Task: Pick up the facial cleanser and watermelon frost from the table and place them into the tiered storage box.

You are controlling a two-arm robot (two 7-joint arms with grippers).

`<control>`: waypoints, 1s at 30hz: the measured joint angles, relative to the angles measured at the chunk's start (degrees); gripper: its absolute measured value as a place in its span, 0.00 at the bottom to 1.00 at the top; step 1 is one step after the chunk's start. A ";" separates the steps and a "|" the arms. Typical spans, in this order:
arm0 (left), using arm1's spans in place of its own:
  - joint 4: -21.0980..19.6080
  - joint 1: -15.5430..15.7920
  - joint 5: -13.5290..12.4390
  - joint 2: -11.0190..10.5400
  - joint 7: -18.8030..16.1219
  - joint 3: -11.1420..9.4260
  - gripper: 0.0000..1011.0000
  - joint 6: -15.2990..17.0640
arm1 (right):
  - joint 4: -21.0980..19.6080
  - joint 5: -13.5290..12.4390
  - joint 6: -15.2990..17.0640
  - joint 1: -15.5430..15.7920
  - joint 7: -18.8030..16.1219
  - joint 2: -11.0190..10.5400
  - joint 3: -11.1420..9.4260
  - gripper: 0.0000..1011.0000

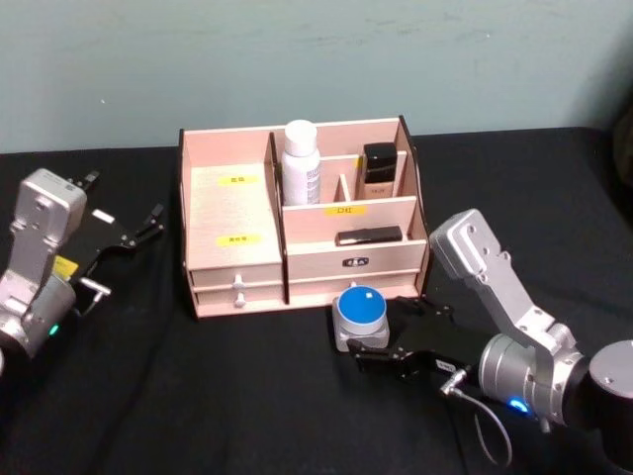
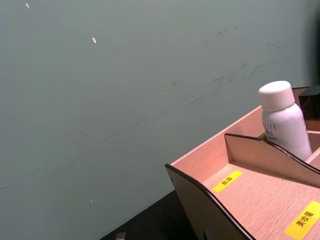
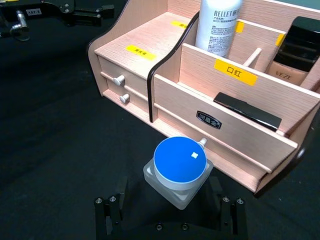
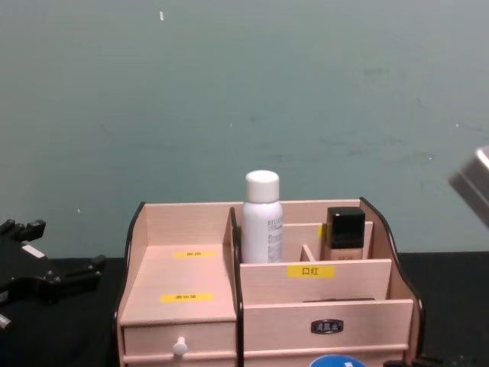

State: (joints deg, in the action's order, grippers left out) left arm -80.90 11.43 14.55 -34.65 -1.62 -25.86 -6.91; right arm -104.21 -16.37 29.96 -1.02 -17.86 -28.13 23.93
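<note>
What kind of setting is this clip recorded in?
Likely a robot lab bench staged as a vanity: black-covered table, bare grey-green wall, a tiered storage box of toiletries. The right pincer sits at the watermelon frost; the left pincer is parked left of the box.

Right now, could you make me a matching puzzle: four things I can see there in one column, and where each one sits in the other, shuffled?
1. facial cleanser
2. watermelon frost
3. black-capped beige bottle
4. left hand

A. left of the tiered storage box, apart from it
B. box's back right compartment
C. on the table before the box, between the fingers of the open right hand
D. upright in the box's back compartment, beside the middle divider

Pairs: 1-D, 2-C, 3-B, 4-A.
</note>
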 joint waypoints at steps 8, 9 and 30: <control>0.00 0.00 0.00 0.00 0.00 0.00 1.00 0.00 | 2.10 2.01 -0.22 -1.51 -0.59 1.28 0.81 0.99; 0.00 0.00 0.00 0.00 0.00 0.00 1.00 0.00 | 2.33 2.37 -0.26 -1.72 -0.73 1.51 0.92 0.99; 0.00 0.00 0.00 0.00 0.00 0.00 1.00 0.00 | 5.57 6.81 -1.30 -3.92 -1.67 4.29 1.10 0.99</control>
State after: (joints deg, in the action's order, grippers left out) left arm -80.90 11.43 14.55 -34.65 -1.62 -25.86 -6.91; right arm -98.64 -9.57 28.66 -4.94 -19.53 -23.83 25.03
